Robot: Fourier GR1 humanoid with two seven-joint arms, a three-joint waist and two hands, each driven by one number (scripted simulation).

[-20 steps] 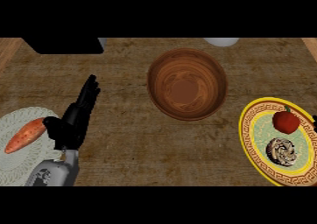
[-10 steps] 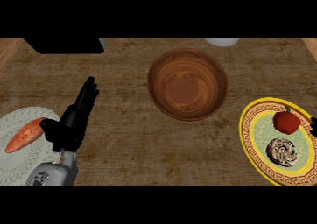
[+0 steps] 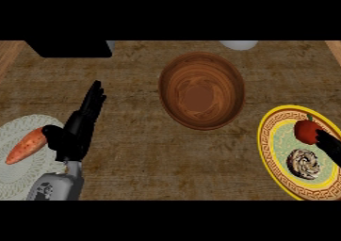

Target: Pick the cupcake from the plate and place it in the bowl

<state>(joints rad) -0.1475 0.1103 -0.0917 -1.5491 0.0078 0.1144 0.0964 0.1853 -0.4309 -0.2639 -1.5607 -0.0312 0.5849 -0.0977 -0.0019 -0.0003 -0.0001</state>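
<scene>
- Left hand (image 3: 76, 129), well left of the wooden bowl (image 3: 201, 89), rests with fingers straight, unchanged.
- Right hand (image 3: 333, 148) at the yellow plate (image 3: 271, 155), right of the bowl, has edged inward; finger spread unclear.
- Cupcake (image 3: 307, 163) lies on that plate.

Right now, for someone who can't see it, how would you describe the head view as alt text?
A wooden bowl sits mid-counter; to its right a yellow-rimmed plate holds a cupcake and a red fruit, with the right robot hand at its edge. At left, the open left robot hand rests beside a pale plate with a sweet potato.
</scene>
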